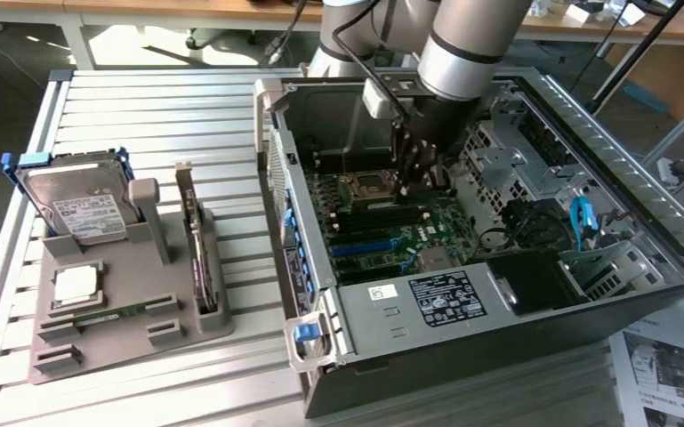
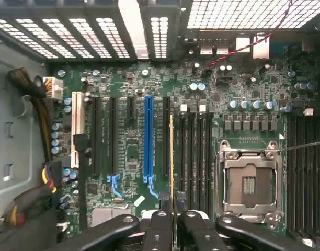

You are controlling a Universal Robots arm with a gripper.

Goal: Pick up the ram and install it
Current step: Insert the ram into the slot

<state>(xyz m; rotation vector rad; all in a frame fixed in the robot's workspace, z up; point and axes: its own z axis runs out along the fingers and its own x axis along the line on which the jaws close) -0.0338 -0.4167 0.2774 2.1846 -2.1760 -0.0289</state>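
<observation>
My gripper point(image 1: 416, 178) is reaching down into the open computer case point(image 1: 282, 178), just above the motherboard point(image 1: 377, 222). In the wrist view the gripper point(image 2: 171, 214) is shut on the ram point(image 2: 171, 157), a thin green stick seen edge-on. The ram hangs over the motherboard point(image 2: 128, 157), at the near edge of the row of black memory slots point(image 2: 194, 151) beside the empty processor socket point(image 2: 248, 183). Whether it touches a slot I cannot tell. A second ram stick point(image 1: 110, 313) lies in the grey holder point(image 1: 116, 342) on the exterior view's left.
The grey holder also carries a hard drive point(image 1: 75, 205), a dark expansion card on edge point(image 1: 199, 249) and a small silver processor chip point(image 1: 75, 285). Inside the case are drive cages point(image 1: 519, 160), blue cables point(image 1: 579, 218) and a cable bundle point(image 2: 34, 104).
</observation>
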